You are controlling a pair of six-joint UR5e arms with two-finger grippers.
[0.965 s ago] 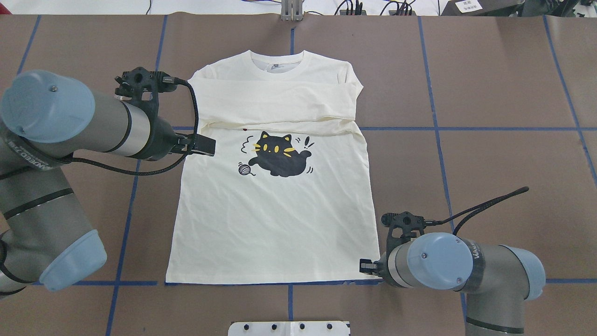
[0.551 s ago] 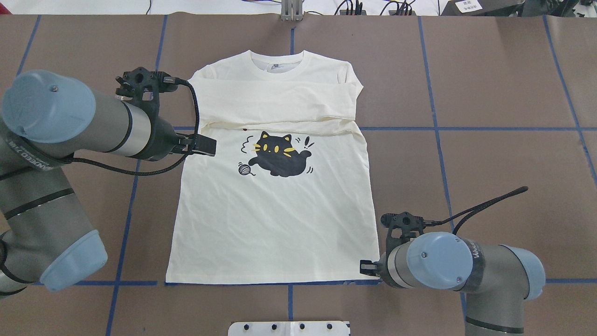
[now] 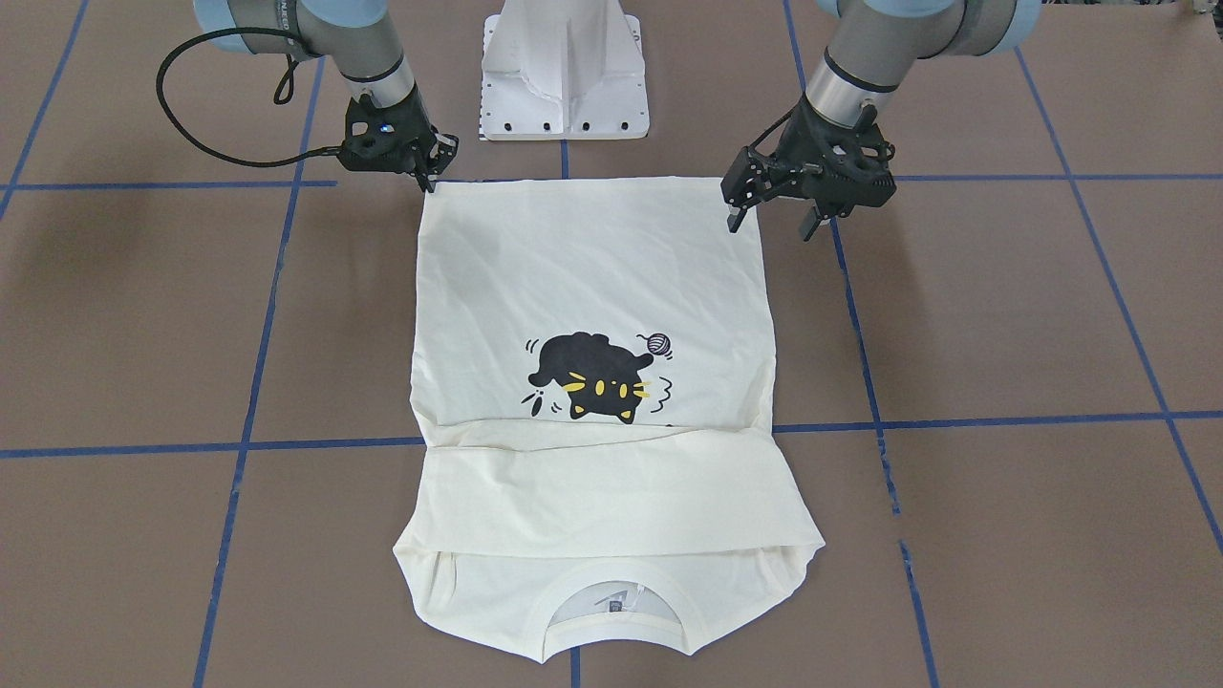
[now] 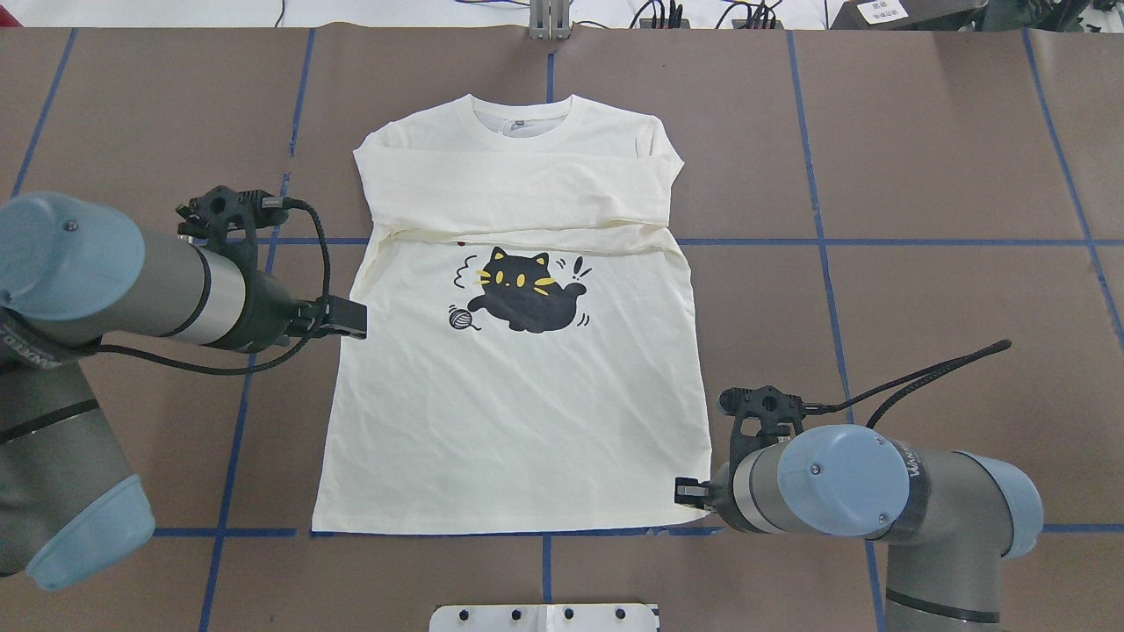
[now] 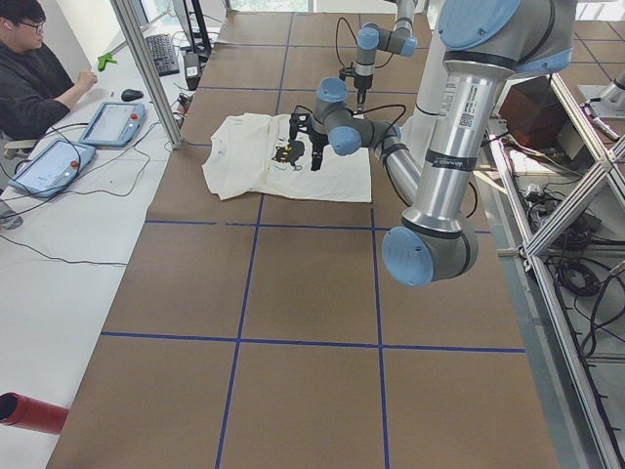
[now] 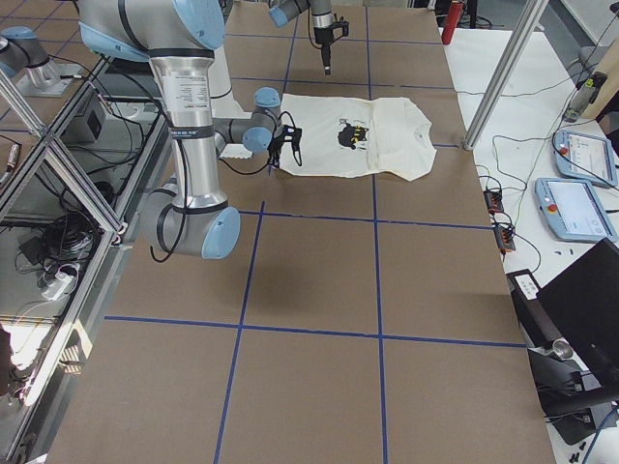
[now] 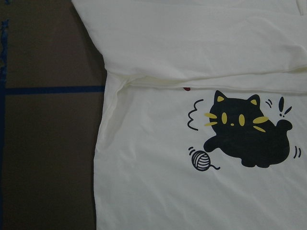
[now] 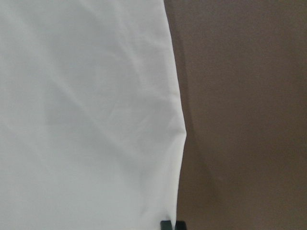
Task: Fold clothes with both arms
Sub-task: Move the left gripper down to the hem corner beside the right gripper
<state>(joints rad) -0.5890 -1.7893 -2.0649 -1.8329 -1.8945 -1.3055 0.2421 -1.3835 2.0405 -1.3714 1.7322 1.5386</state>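
Nearest me, my right gripper [image 3: 427,178] sits at the hem corner of the shirt [image 4: 518,421], fingers close together; whether they pinch cloth I cannot tell. My left gripper [image 3: 770,220] hangs wide open and empty at the shirt's left edge, about level with the cat [image 4: 525,301]. Farther out, a fold of the shirt's body lies across the chest, and I judge more folds remain. The shirt lies flat, print up, on a brown table [image 4: 931,158] gridded with blue tape [image 4: 878,241]; beyond, a person [image 5: 34,83] sits at a white desk [image 5: 59,254].
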